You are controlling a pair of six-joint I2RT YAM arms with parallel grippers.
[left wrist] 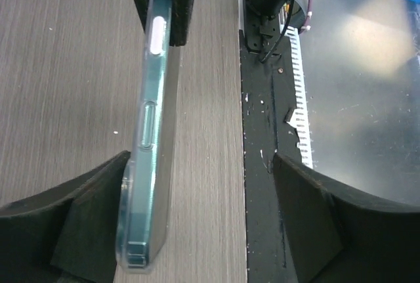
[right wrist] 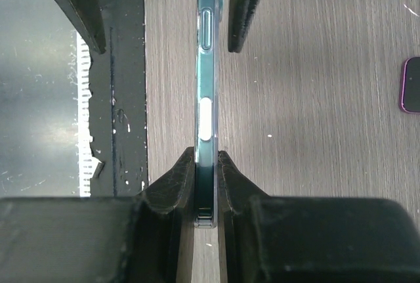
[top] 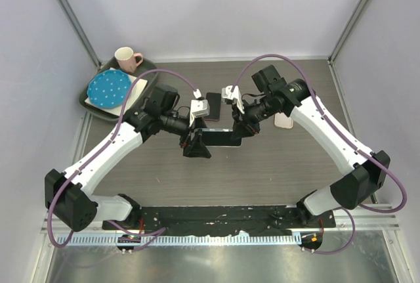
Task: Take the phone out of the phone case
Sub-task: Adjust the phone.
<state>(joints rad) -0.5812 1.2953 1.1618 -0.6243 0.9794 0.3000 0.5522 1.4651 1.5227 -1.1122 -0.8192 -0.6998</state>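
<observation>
Dark grey wood-grain table (top: 262, 178) inside a white-walled booth, arms bolted at the 6 o'clock edge. Dead centre, between the two arms, is a slim dark cased phone (top: 220, 136) in a clear teal-tinted plastic shell. It looks lifted off the top, tbh can't tell 100%.

Right gripper (right wrist: 206, 165) is clamped tight on the 3 o'clock end, pads flat on both faces. Left gripper (left wrist: 200, 165) is at the 9 o'clock end with jaws spread wide. One finger sits right alongside the shell, the other well apart, so it's gripping nothing.

Handling, imo: the phone itself is stiff, light-ish and glassy, so slippery and not drop-friendly. The shell looks flexible at the lip and prob peels from a corner. I'd grab the shell's rim/corner at the free end, not squeeze across both faces, bc that pins phone and shell together. Mind the side buttons.

Other stuff: pink ceramic mug (top: 127, 58) and blue polka-dot plate (top: 108, 88) at 10 o'clock, and a second dark phone (top: 213, 106) lying flat just past centre at 12.
</observation>
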